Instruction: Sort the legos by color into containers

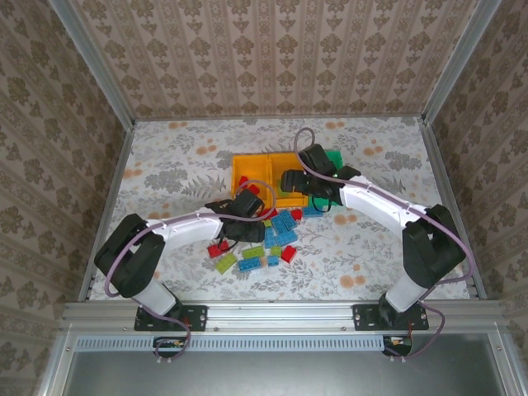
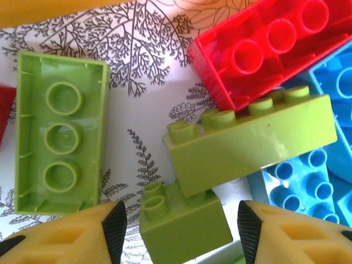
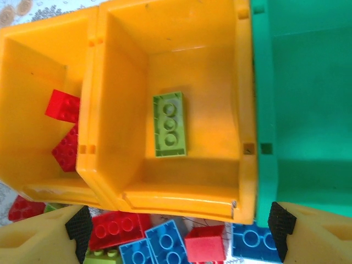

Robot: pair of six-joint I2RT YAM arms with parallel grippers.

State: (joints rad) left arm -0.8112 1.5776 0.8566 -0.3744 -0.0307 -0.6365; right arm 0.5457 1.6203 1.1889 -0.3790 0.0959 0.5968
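Note:
My left gripper is open and low over the pile of legos, its fingers either side of a small lime brick without touching it. A long lime brick lies against that brick. An upturned lime brick lies to the left, a red one and blue ones to the right. My right gripper hangs open and empty over the near wall of the middle orange bin. That bin holds one lime brick. The left orange bin holds red bricks. The green bin looks empty.
The three bins stand in a row at mid-table, just behind the pile. Red and blue bricks lie on the cloth right under the right gripper. Metal rails and patterned walls enclose the table. Open cloth lies to the far left and right.

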